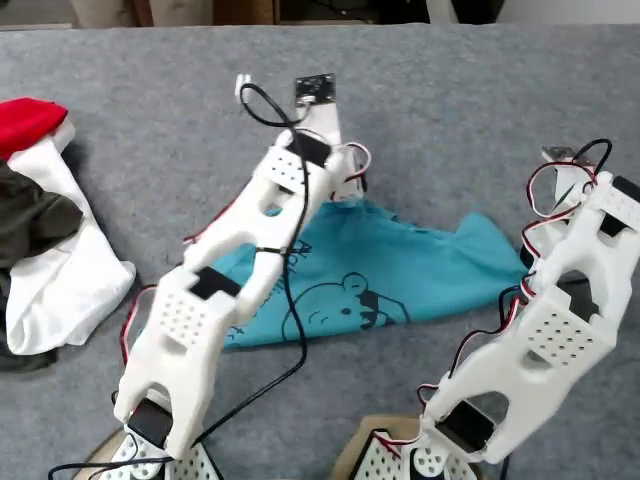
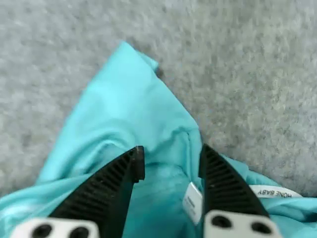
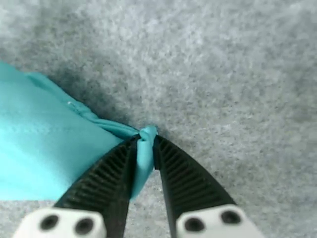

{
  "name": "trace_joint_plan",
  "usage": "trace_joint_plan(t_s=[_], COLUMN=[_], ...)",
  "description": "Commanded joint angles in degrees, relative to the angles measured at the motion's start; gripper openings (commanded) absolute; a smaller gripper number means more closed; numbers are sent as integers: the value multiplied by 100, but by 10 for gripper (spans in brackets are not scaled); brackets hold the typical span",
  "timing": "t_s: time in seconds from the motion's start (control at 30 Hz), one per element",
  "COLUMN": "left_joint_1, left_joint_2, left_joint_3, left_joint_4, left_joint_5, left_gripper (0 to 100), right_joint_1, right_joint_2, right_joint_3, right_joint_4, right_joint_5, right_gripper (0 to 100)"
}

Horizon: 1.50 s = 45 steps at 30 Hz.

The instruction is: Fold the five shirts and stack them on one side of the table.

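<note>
Grip first: right hand point(image 3: 145, 148) pinches the teal cloth shirt point(image 1: 400, 265) at 3 o'clock; left hand point(image 2: 171, 161), open astride its 12 o'clock edge, should close before lifting.

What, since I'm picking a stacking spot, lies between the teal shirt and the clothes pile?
In the high view, only bare table separates the shirt from the pile; the left arm hangs over part of that stretch.

High view looks down over table point(image 1: 480, 120) from behind arms; wrist views close above teal shirt point(image 2: 129, 109), shared by all.
</note>
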Motion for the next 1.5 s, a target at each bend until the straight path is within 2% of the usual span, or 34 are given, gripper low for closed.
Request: trace_joint_plan(t_s=[0.0,0.2,0.43,0.53,0.63,0.8,1.07,1.17,1.23,1.47], left_joint_1=[105,105,97,79,-44,-246,-325,-149,0,360], left_joint_2=[435,1437,2079,2105,2097,2097,2149,2105,2105,2141], left_joint_3=[-1433,-2866,-3956,-4422,-5037,-5899,-5767,-5512,-5240,-3745], left_joint_4=[563,1574,2620,2884,2936,3323,3341,3341,3349,3341], left_joint_5=[35,0,0,35,0,35,35,35,35,123], left_gripper=[196,106,103,95,12,19,32,139,193,195], right_joint_1=[127,110,101,101,101,101,101,101,101,101], right_joint_2=[-101,-101,-101,-101,-101,-101,-101,-101,-101,-101], right_joint_3=[4,4,4,4,4,4,4,4,4,-4], right_joint_4=[-299,-299,-299,-299,-299,-299,-308,-308,-308,-308], right_joint_5=[-79,-79,-79,-79,-79,-79,-237,-237,-237,-237], right_gripper=[5,5,5,5,5,5,5,5,5,5])
